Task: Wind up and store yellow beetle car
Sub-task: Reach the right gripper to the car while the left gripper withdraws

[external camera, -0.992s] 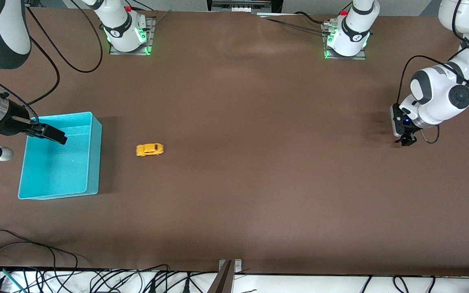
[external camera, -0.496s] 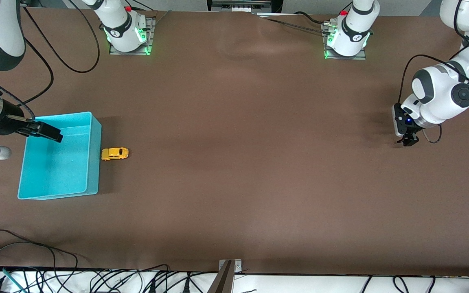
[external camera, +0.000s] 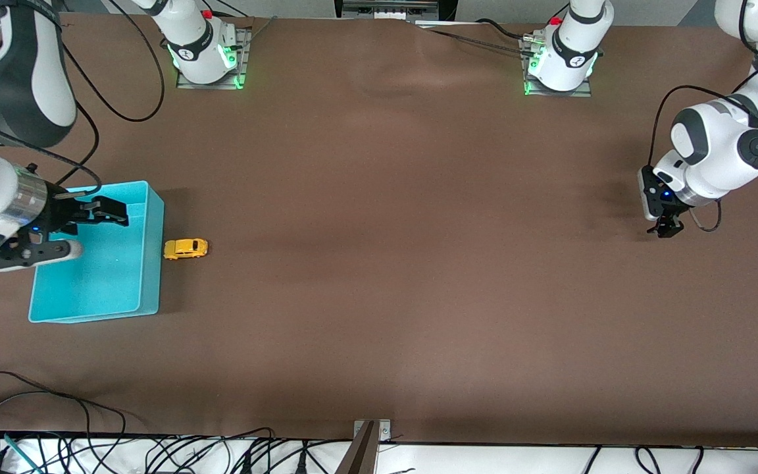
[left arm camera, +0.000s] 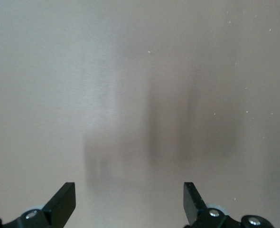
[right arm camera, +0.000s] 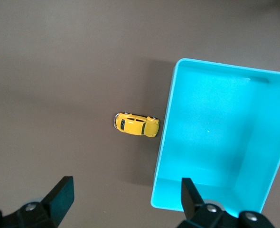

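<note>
- Your right hand [external camera: 104, 215] hangs over the turquoise bin [external camera: 145, 289], its fingers [right arm camera: 60, 198] spread wide and holding nothing.
- Your left hand [external camera: 667, 230] waits in the air over bare counter [external camera: 418, 263] at the left arm's end, well apart from everything; its fingers [left arm camera: 64, 203] are also wide and empty.
- The yellow beetle car [external camera: 185, 248] sits on its wheels on the counter, one end against the bin's outer wall, on the side facing the left arm's end.
- In your right wrist view the car [right arm camera: 136, 125] lies just beside the bin [right arm camera: 254, 85], outside it.
</note>
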